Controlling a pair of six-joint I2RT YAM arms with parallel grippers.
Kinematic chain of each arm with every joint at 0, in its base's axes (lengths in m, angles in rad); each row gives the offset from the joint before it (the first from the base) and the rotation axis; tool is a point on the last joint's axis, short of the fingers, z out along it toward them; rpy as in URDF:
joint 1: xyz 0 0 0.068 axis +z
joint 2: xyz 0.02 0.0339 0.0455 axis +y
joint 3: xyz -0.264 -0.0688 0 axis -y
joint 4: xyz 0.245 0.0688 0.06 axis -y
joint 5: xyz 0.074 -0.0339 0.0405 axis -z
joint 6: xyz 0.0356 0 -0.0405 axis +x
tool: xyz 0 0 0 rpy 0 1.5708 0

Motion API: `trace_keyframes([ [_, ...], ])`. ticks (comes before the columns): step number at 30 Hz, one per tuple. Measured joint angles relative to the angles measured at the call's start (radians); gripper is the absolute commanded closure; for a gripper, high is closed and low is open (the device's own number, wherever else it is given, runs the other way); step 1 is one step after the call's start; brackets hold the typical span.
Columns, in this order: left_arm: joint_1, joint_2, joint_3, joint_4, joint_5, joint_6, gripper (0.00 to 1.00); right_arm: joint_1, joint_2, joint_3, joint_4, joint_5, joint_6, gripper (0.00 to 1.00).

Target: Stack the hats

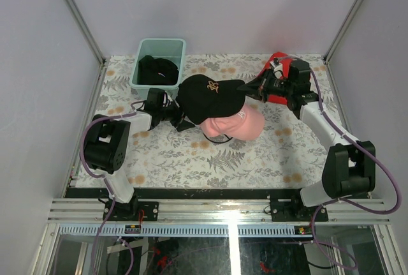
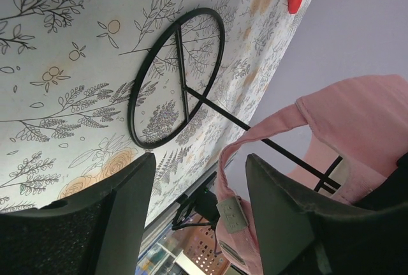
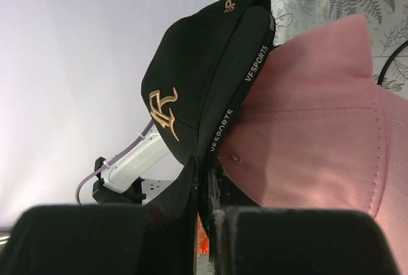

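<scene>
Black cap point(image 1: 207, 93) sits tilted on top of pink cap point(image 1: 241, 125), mid worktop point(image 1: 191, 160). From above, the pink shows below and to the right of the black crown.

Right pincer point(image 1: 255, 87) is closed on the black cap's brim. Wrist cam shows the brim edge pinched thin btwn the two fingers, gold logo on the crown facing the cam, and white lettering along the brim rim. Pink cap lies just behind the black one in that view, touching it.

Left pincer point(image 1: 173, 114) is at the caps' left side, jaws apart, gripping nothing. Pink cap's rear strap hangs in the gap btwn the fingers point(image 2: 121, 224); can't tell if it touches either one.

Black wire stand point(image 2: 175, 77): ring base flat on the worktop, w/ a thin rod running toward the pink cap.

Tub point(image 1: 137, 71) is at back left, near the black cap, w/ dark caps point(image 1: 158, 71) inside; count unclear. Red cloth point(image 1: 278, 63) is at back right, partly under the right arm's wrist.
</scene>
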Motion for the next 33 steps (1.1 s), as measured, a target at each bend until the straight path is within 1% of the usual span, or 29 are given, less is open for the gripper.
trace_keyframes([
  [8, 0.000, 0.011, 0.003, 0.000, 0.001, 0.000, 0.42, -0.029, -0.088, -0.082, -0.036, -0.013, -0.031, 1.00],
  [14, 0.000, 0.022, 0.021, -0.002, 0.005, 0.002, 0.42, -0.092, -0.121, -0.092, -0.106, -0.048, -0.084, 1.00],
  [19, 0.000, 0.023, 0.032, -0.005, 0.008, 0.003, 0.42, -0.117, -0.127, -0.098, -0.116, -0.069, -0.103, 1.00],
  [27, 0.000, 0.012, 0.025, -0.015, 0.022, 0.025, 0.41, -0.118, -0.054, -0.056, -0.079, -0.111, -0.069, 1.00],
  [33, -0.006, -0.104, -0.095, -0.013, 0.024, 0.047, 0.41, -0.118, 0.042, 0.005, 0.006, -0.113, -0.006, 1.00],
])
